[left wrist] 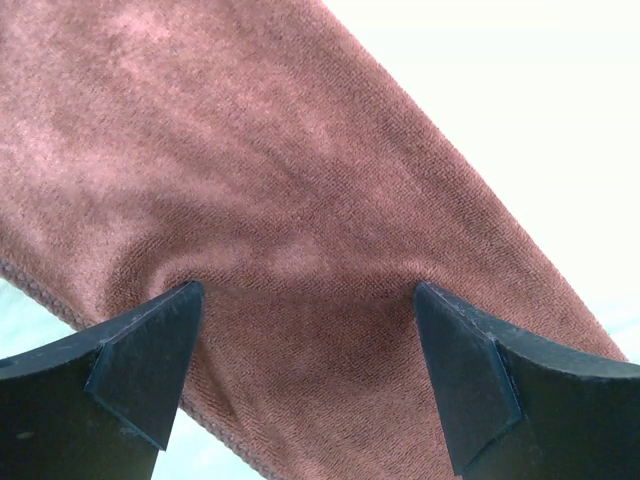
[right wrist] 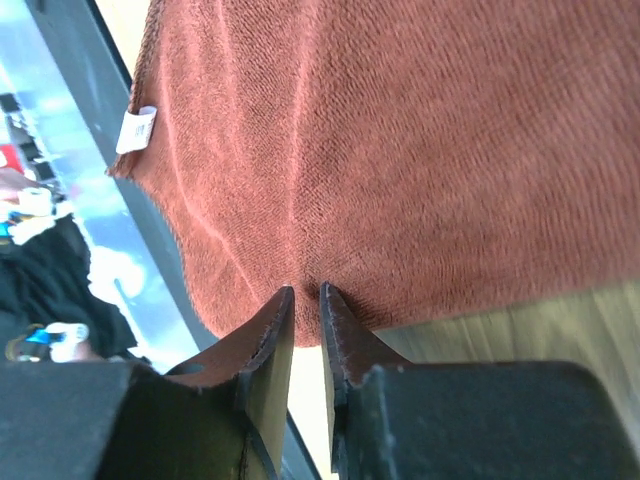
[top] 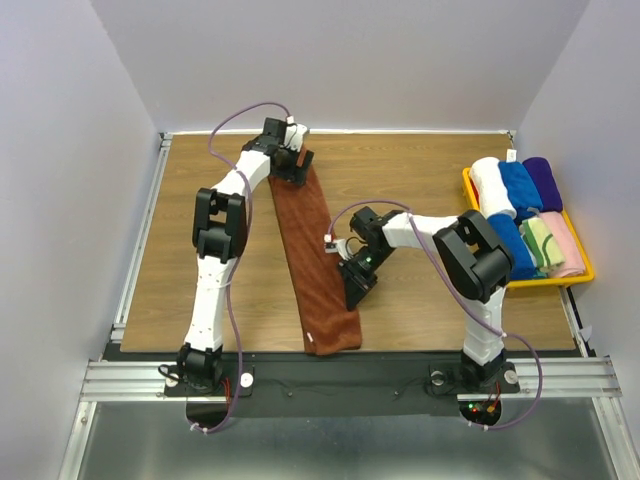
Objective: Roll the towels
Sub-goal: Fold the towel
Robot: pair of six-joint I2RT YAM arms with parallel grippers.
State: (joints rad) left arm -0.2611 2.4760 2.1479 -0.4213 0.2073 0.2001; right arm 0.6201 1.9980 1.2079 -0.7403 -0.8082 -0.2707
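A rust-brown towel (top: 315, 265) lies flat as a long narrow strip, running from the table's far middle to its near edge. My left gripper (top: 290, 170) is at the strip's far end, open, both fingertips (left wrist: 165, 330) pressing down on the cloth (left wrist: 280, 180). My right gripper (top: 352, 296) is at the strip's right edge, near its front end. Its jaws (right wrist: 305, 292) are nearly together, pinching the towel's edge (right wrist: 400, 150), and creases fan out from the pinch. A cream towel with green patches (top: 540, 243) lies rolled in the tray.
A yellow tray (top: 580, 275) at the right edge holds rolled towels: white (top: 492, 185), blue (top: 520, 185), purple (top: 543, 180) and pink (top: 565, 245). A white label (right wrist: 135, 130) hangs at the brown towel's near corner. Bare wooden tabletop (top: 180, 230) shows on both sides of the strip.
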